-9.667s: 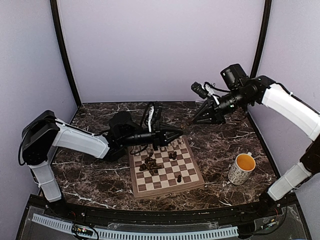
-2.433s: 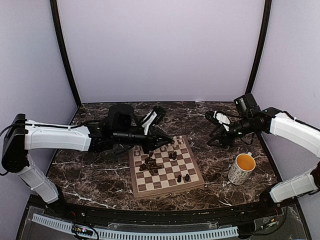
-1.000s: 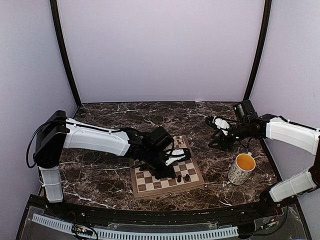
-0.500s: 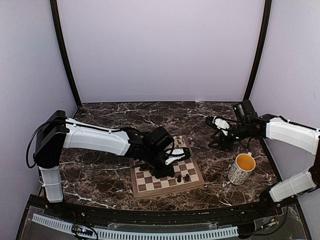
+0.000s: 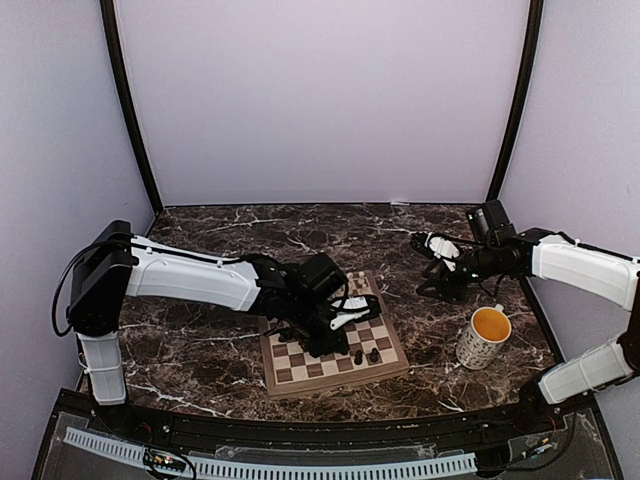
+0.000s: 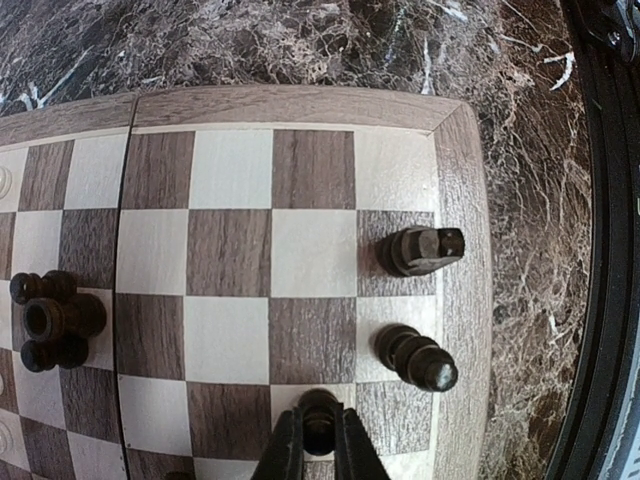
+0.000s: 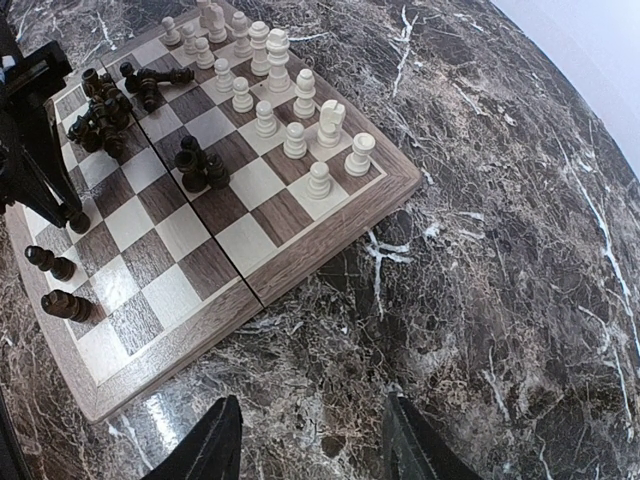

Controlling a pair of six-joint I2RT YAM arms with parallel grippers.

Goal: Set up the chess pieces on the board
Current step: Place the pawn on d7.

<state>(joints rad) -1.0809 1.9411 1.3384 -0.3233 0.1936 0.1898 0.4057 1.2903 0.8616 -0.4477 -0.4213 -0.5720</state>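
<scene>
From above, the board [image 5: 290, 362] lies in the middle of the table [image 5: 190, 350], close to its front edge. The left gripper [image 5: 328, 348] is low over the board. The right gripper [image 5: 437, 287] is over the table near the right edge, by a mug [image 5: 483, 338].

The left wrist camera shows the left gripper [image 6: 318, 428] pinching a dark piece [image 6: 318, 407] near the board's edge. Two more dark pieces [image 6: 420, 250] stand beside it.

The right wrist camera shows the right gripper [image 7: 312, 450] spread wide, holding nothing. Cream pieces [image 7: 270, 90] stand in two rows along the board's far edge.
</scene>
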